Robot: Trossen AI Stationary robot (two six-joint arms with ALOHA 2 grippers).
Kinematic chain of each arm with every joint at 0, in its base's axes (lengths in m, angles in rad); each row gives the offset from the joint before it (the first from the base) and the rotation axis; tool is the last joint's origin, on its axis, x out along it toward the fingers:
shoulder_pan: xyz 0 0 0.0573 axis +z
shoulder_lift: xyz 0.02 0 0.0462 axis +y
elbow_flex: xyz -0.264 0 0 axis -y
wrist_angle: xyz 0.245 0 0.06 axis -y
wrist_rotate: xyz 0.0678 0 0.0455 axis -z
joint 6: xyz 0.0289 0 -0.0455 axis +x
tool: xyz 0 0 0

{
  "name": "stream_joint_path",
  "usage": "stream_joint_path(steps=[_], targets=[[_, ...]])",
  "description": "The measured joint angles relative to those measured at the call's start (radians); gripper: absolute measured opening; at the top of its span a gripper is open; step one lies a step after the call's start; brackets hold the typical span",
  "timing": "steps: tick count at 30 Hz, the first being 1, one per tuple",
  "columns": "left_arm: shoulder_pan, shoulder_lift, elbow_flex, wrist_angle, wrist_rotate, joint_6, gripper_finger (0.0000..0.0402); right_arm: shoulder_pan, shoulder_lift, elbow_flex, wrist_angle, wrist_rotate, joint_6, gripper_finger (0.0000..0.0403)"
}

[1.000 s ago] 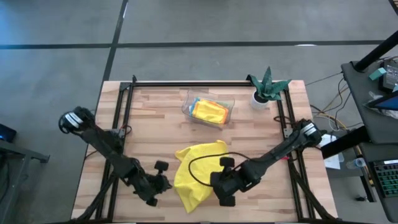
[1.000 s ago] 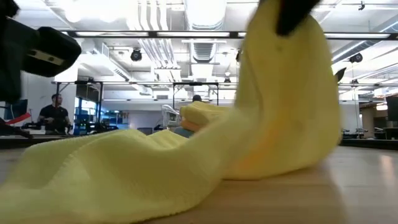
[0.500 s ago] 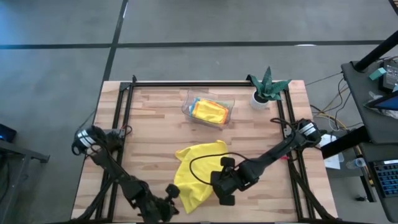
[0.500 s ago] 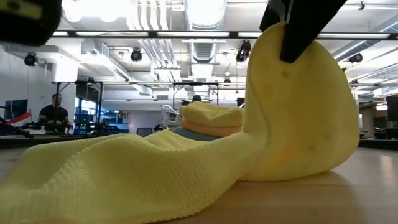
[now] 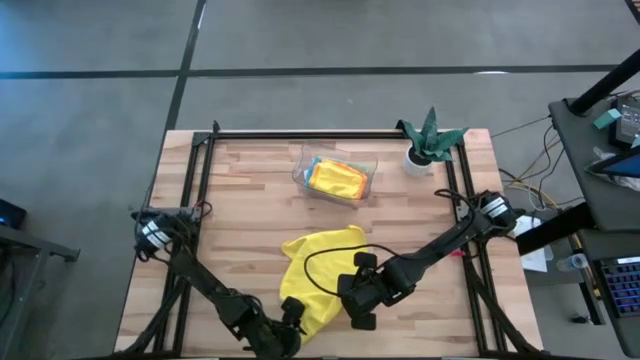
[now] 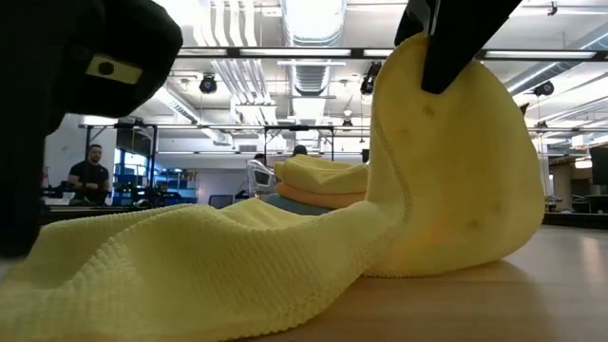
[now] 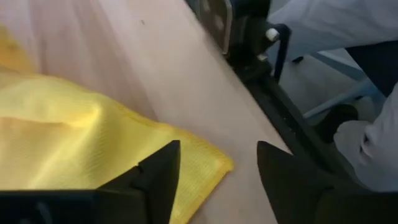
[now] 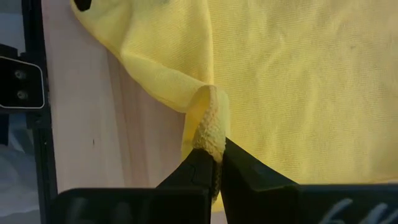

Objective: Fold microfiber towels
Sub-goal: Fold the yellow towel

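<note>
- Your left end effector sits low at the near edge of the desk, with its two fingers standing apart and nothing between them.
- Just ahead of that left end effector lies the near corner of the loose yellow towel; in the left wrist view the corner rests flat on the wood in front of the finger gap, close to the fingers but not clamped.
- Beyond that corner, at the desk's edge, you see a black bracket and a person's light trouser legs.
- The yellow towel spreads rumpled on the desk between your two end effectors, part of it flat and part lifted.
- Your right end effector is on the towel's right side, fingers together and clamped on a pinched fold of the yellow cloth.
- In the low view that pinched part hangs as a raised hump beneath the dark fingers, while the rest trails down to the desk.
- Farther away from both end effectors, a clear tray holds folded towels, yellow on top.
- To the right of the tray, well beyond your right end effector, a small green plant stands in a white pot.
</note>
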Motion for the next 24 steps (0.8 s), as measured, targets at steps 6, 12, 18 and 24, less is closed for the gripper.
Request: stream_joint_path(steps=[6,12,18,24], targets=[[0.004,0.016,0.008,-0.019,0.005,-0.052,0.0214,0.000,0.000,0.000,0.002,0.000,0.000,0.0008],[0.026,0.016,-0.005,-0.056,0.003,-0.144,0.0215,0.000,0.000,0.000,0.007,0.000,0.000,0.0009],[0.027,0.016,0.001,-0.041,0.003,-0.146,0.0215,0.000,0.000,0.000,0.008,0.001,0.000,0.0009],[0.027,0.076,0.020,0.008,0.019,-0.150,0.0215,0.000,-0.001,0.000,0.013,0.002,0.000,0.0009]])
